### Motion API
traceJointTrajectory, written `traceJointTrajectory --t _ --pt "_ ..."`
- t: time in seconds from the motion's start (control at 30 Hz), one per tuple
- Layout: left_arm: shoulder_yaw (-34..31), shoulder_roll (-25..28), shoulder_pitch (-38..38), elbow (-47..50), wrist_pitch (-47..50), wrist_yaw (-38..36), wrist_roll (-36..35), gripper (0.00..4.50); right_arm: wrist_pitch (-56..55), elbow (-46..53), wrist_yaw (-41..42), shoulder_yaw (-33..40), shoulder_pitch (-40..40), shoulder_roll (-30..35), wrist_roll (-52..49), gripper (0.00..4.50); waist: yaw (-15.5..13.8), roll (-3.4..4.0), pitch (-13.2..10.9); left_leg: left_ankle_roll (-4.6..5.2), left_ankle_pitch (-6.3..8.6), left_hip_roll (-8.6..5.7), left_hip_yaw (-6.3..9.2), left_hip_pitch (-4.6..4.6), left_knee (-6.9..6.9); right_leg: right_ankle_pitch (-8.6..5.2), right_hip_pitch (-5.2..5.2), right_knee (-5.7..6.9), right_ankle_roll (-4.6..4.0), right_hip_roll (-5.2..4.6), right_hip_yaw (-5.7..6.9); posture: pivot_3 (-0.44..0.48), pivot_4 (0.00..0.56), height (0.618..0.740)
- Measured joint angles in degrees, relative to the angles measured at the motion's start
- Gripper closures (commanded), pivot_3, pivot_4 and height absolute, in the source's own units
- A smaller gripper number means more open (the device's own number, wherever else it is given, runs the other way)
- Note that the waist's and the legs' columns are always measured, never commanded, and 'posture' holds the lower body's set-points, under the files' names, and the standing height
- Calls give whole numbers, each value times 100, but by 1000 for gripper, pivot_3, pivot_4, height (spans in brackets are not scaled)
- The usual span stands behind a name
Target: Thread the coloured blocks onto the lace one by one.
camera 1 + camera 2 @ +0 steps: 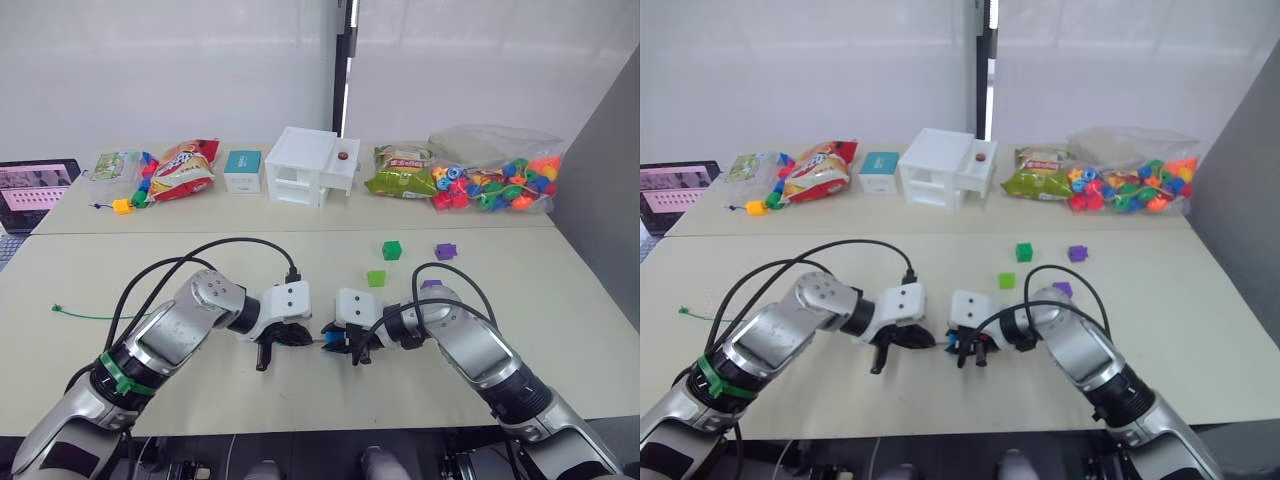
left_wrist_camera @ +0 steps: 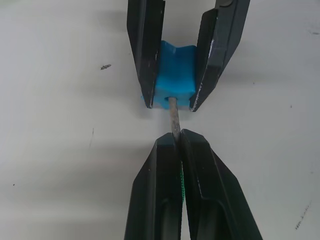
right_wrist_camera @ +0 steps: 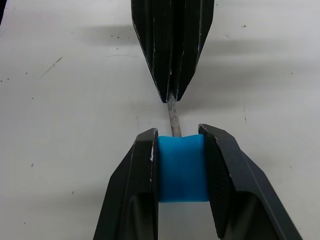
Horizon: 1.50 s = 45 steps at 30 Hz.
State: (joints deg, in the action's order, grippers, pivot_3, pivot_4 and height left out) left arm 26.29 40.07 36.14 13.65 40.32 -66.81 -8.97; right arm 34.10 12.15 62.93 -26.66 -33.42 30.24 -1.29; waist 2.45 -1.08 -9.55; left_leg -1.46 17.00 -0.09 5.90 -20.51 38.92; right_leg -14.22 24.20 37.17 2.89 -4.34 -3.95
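We see the left gripper [image 2: 177, 145] pressed together on the stiff pale tip of the lace [image 2: 173, 117], with a sliver of green cord showing between its fingers. Facing it, the right gripper [image 3: 180, 145] pinches the blue block [image 3: 182, 167] from both sides. The tip reaches from the left fingers into the hole on the near face of the block, so the two grippers meet nose to nose just above the table [image 1: 250, 420], near its front edge.

From the head camera we follow the rest of the lace [image 1: 95, 317] trailing off to the left across the table, ending in a small knot near the left edge.

Beyond the right gripper lie the other blocks: a green block [image 1: 376, 278] nearest, a purple block [image 1: 432, 285] just beside the right arm, and further back another green one [image 1: 392, 249] and another purple one [image 1: 445, 251], side by side but apart.

At the back of the table stand a white box [image 1: 309, 165], a teal carton [image 1: 242, 170], snack bags [image 1: 186, 168], a clear bag of beads [image 1: 498, 170], and a short bead string [image 1: 128, 200]. A laptop [image 1: 35, 192] sits at the far left.
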Motion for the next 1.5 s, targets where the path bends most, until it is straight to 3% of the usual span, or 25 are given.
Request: traceJointTrajectory --t 0.1,0.37,0.67,0.9,1.13,1.43,1.5 --pt "-7 -415 -18 -239 -17 160 20 4500 30 19 -6 -8 -12 -30 20 3775 -8 -1 0 0 0 -1 0 -3 5 0 1 1 1 -1 0 0 150 740" --pt "-334 -640 -415 -555 -579 181 -16 4500 103 27 -63 -7 -11 -50 9 3775 -10 -2 4 0 0 -1 1 5 4 0 -8 1 0 -2 1 0 150 740" --pt "-848 -520 -505 -534 -803 -65 -411 1690 153 29 -162 -18 -12 -64 4 3775 9 -2 4 0 0 0 1 5 3 0 -4 3 0 -1 0 0 150 740" --pt "-1221 170 -924 -511 -1255 -467 -639 1690 152 19 -196 -63 -41 -110 3 3775 50 -2 4 0 0 2 2 7 -2 0 -2 2 0 0 0 0 150 740" --pt "-1106 21 -1124 -1159 -2148 -283 -179 1690 153 15 -195 -82 -64 -106 2 3775 9 -2 3 0 0 0 1 4 0 0 0 1 0 -1 0 0 150 740" --pt "-1020 -145 -1134 -1507 -2626 -380 -13 4473 175 15 -199 -115 -90 -103 -4 3775 11 -2 3 0 0 1 1 3 -1 0 2 2 0 -1 1 0 150 740" --pt "-1020 -177 -1134 -1508 -2632 -399 -14 4473 215 20 -202 -115 -92 -96 -4 3775 10 -2 3 0 0 0 1 3 -1 0 1 2 0 -1 0 0 150 740"
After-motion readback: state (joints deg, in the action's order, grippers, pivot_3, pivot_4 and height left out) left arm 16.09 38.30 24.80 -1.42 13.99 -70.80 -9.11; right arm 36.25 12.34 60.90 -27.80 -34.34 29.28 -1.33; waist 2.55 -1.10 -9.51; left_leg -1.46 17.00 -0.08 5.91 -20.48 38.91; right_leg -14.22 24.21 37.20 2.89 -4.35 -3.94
